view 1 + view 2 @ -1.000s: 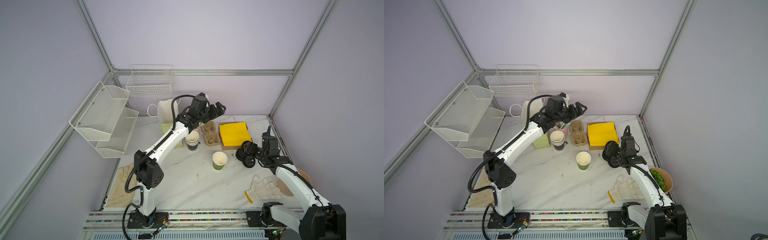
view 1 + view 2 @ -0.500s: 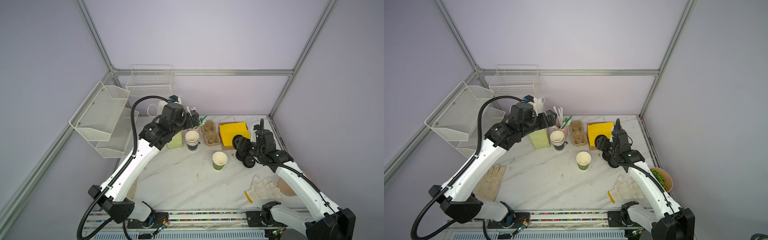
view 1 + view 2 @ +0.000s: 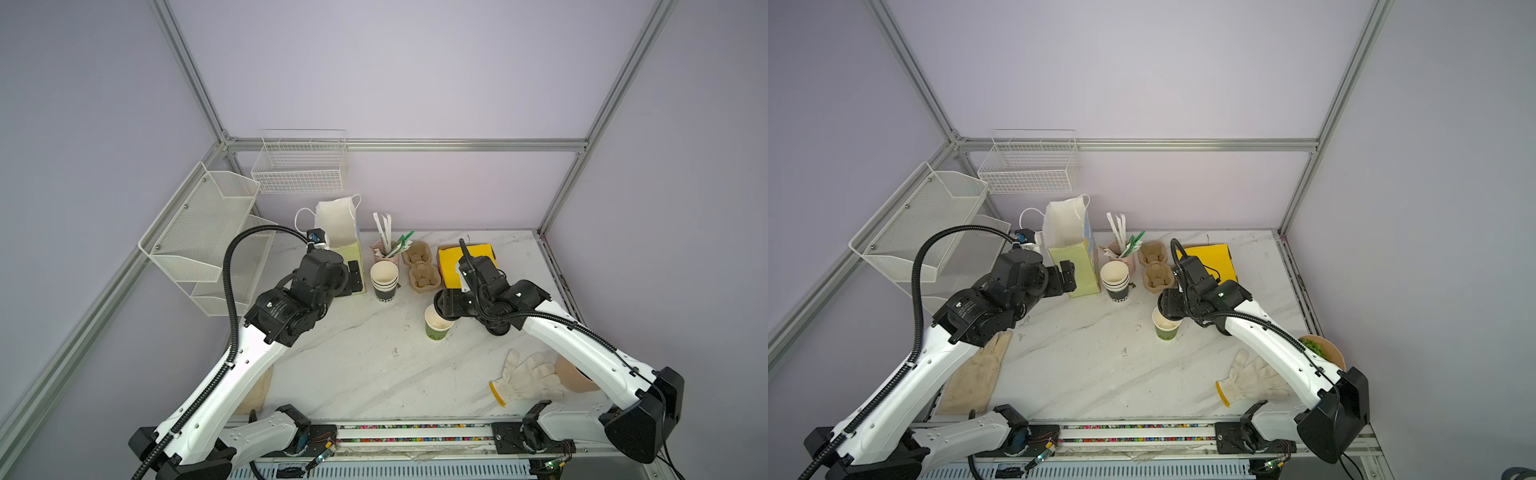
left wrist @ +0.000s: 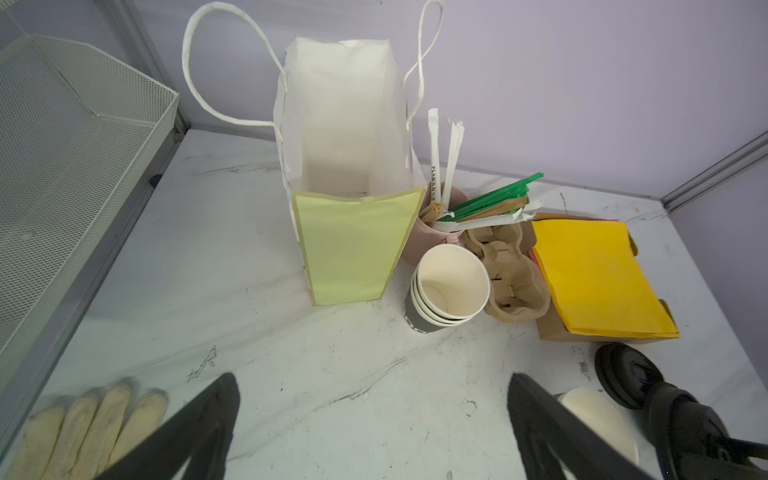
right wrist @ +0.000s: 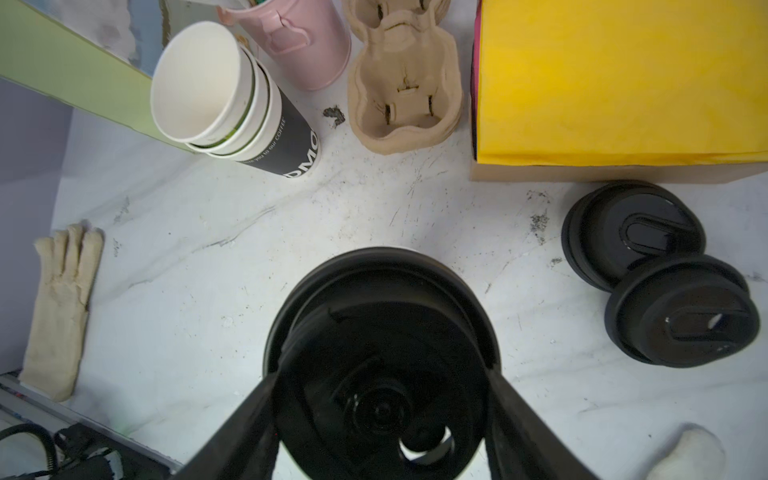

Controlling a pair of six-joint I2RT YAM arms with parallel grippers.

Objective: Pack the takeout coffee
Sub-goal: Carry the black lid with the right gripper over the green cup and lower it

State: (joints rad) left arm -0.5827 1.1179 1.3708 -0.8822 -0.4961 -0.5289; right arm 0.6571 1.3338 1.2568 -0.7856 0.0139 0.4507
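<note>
White marble bench [image 3: 353,374], carrying everything. Tall white paper carrier bag with pale green front [image 4: 353,245]: upright at the back, mouth open. Small dark green paper cup [image 3: 434,332]: upright mid-bench, uncapped. Black plastic sip lid [image 5: 378,324]: over the cup's mouth, contact unclear. I judge capping is in hand; next I must centre the lid and press it down evenly. Right jaws: part-spread, pinching the lid's rim. Left jaws: spread wide, empty, facing the bag.

Both arms extended forward from the base, elbows raised.
Left gripper [image 4: 370,386]: jaws spread wide, tilted slightly downward. Right gripper [image 5: 380,376]: reaches toward the centre, jaws clamped on a black lid [image 5: 380,299].
</note>
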